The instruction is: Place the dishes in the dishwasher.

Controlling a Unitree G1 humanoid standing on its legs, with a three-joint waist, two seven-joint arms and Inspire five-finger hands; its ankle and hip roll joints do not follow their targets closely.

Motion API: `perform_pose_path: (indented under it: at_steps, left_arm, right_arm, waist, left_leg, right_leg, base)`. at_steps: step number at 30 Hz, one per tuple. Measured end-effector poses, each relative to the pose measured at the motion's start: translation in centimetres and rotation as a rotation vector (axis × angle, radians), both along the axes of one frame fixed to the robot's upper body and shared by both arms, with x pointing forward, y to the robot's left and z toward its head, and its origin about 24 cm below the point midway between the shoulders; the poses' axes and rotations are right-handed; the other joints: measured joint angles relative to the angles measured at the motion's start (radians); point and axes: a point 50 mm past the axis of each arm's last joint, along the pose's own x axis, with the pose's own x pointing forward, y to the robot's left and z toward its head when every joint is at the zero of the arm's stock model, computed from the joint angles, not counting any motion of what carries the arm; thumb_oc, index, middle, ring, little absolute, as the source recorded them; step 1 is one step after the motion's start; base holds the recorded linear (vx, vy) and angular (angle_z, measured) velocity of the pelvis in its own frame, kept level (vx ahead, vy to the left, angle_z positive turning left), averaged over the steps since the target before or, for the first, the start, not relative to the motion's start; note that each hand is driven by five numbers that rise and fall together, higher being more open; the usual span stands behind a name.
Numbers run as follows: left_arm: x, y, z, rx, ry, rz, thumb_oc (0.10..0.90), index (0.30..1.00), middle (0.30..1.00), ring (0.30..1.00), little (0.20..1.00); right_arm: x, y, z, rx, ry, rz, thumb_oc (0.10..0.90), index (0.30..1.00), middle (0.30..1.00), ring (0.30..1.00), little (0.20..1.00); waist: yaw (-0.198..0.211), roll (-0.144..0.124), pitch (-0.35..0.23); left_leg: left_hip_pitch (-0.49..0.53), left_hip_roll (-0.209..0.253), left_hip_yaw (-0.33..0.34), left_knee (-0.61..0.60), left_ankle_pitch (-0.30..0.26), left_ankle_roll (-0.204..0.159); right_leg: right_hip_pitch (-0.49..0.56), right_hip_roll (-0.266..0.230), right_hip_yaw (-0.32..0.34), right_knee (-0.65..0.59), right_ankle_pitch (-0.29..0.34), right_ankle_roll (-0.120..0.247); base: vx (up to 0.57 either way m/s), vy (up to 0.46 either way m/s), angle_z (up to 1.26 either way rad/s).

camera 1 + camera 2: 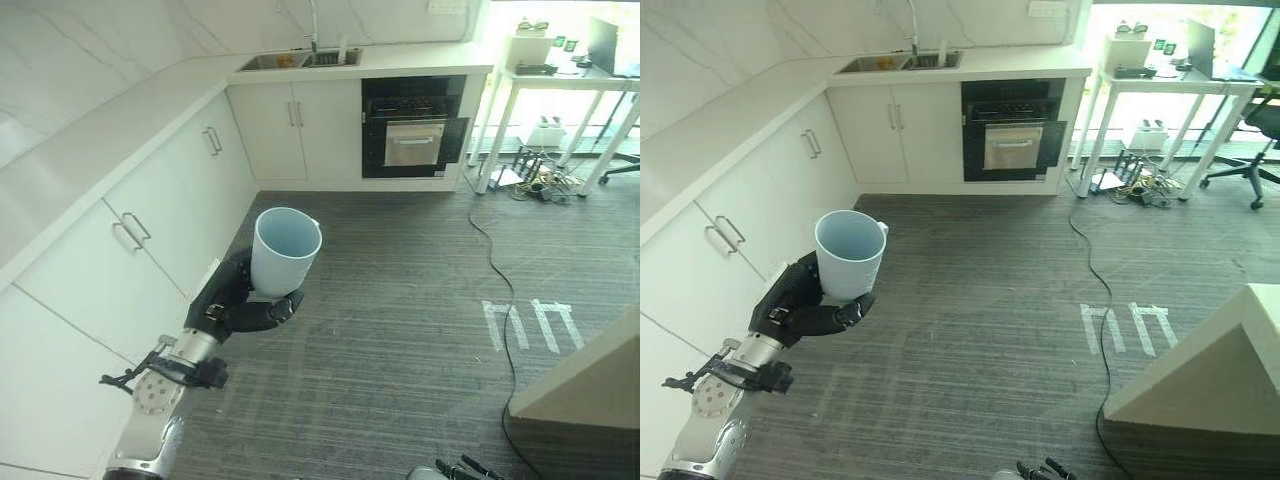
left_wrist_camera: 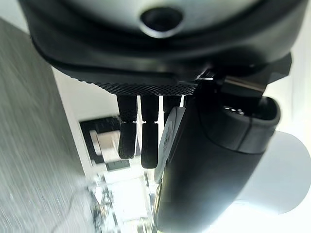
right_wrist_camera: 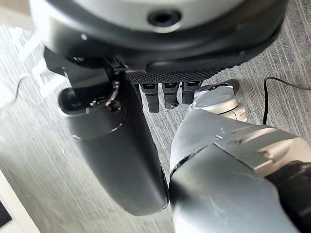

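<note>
One cup (image 1: 285,250) is all I've got going on, a pale blue-white one with a small handle on the far side of its rim, held upright with the open mouth facing up. My left hand (image 1: 237,297) has it from below and from the side: the fingers (image 1: 272,312) curl under and around the base while the palm backs the cup wall nearest the cabinets. In the left wrist view the thumb (image 2: 214,165) lies flat along the cup's side, and a few fingers (image 2: 127,138) hang down past it, only lightly bent. So it's a wrapped hold, not a fingertip pinch.

The cup sits out over the grey plank floor (image 1: 400,320), just beside the run of white lower cabinets (image 1: 150,230) on my left. Far ahead is the corner with the sink (image 1: 300,60) in the white countertop (image 1: 90,130), and next to that a black built-in appliance (image 1: 413,127) with its door open.

My right hand (image 3: 121,145) shows up in the right wrist view, thumb down over the floor, short fingers (image 3: 169,94) bent a bit and holding nothing, touching nothing.
</note>
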Motion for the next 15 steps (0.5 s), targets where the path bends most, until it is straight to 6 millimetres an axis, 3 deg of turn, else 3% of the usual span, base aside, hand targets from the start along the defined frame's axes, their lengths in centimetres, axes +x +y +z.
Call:
perform_pose_path:
  at_steps: [2,4,5,9,13,14,15]
  left_arm:
    - [0.1,0.0,0.0,-0.003,-0.001,-0.001,0.4,0.3,0.3,0.3,0.3]
    - [0.0,0.0,0.0,-0.004,0.0,0.005,0.4,0.3,0.3,0.3,0.3]
    - [0.1,0.0,0.0,-0.004,-0.002,0.009,0.4,0.3,0.3,0.3,0.3]
    - [0.1,-0.7,-0.4,-0.009,0.015,-0.006,0.4,0.3,0.3,0.3,0.3]
    - [-0.3,-0.8,-0.9,-0.055,0.04,-0.004,0.4,0.3,0.3,0.3,0.3]
    - [-0.4,-0.6,-1.0,-0.084,0.043,0.008,0.4,0.3,0.3,0.3,0.3]
    - [-0.7,-0.2,-1.1,-0.098,0.05,0.025,0.4,0.3,0.3,0.3,0.3]
  right_arm:
    - [-0.4,0.2,-0.2,0.009,0.009,-0.017,0.8,0.9,0.9,0.9,0.9]
    - [-0.5,0.2,-0.2,0.011,0.02,-0.031,0.8,0.9,0.9,0.9,0.9]
    - [-0.7,0.0,-0.2,0.004,0.032,-0.032,0.8,0.9,0.9,0.9,0.9]
    - [-1.5,-0.5,-0.3,-0.001,0.056,-0.07,0.8,0.9,0.9,0.9,0.9]
    - [-0.7,-2.6,0.6,-0.061,0.041,-0.003,0.8,0.9,0.9,0.9,0.9]
    - [-0.2,-3.0,0.8,-0.075,0.033,0.03,0.8,0.9,0.9,0.9,0.9]
    - [0.6,-2.8,0.9,-0.081,0.028,0.074,0.8,0.9,0.9,0.9,0.9]
  waist:
    - [-0.015,-0.005,-0.001]
    - [-0.003,-0.011,-0.011]
    - [0.004,-0.011,-0.013]
    - [0.001,-0.013,-0.013]
    - [0.012,0.012,-0.009]
    - [0.034,0.012,-0.007]
    - [0.06,0.0,-0.001]
  left_leg:
    - [0.015,0.009,0.032,-0.003,0.001,-0.005]
    - [0.034,0.018,0.097,-0.019,0.001,-0.005]
    - [0.046,0.028,0.126,-0.029,-0.007,-0.001]
    - [0.074,0.037,0.132,-0.031,-0.001,-0.01]
    - [0.062,0.041,0.089,-0.036,-0.003,-0.02]
    - [0.054,0.001,-0.002,-0.032,-0.02,-0.025]
    - [0.042,-0.045,-0.116,-0.001,-0.051,0.01]
  right_leg:
    - [-0.005,0.001,0.007,-0.007,0.004,-0.006]
    - [-0.025,-0.033,-0.046,-0.011,0.013,-0.019]
    - [-0.023,-0.04,-0.078,-0.028,0.033,-0.006]
    - [-0.007,-0.022,-0.07,-0.031,0.058,-0.01]
    - [-0.013,-0.024,-0.08,-0.001,0.041,-0.015]
    - [-0.032,-0.015,-0.049,0.007,0.037,-0.017]
    - [-0.045,0.006,-0.002,0.003,0.051,-0.036]
  base:
    - [-0.01,-0.026,-0.47]
    - [0.02,-0.061,-0.87]
    - [0.02,-0.086,-0.79]
    - [0.0,-0.096,-0.25]
    - [-0.02,-0.079,0.12]
    - [0.01,-0.019,-0.49]
    - [-0.03,0.012,-1.4]
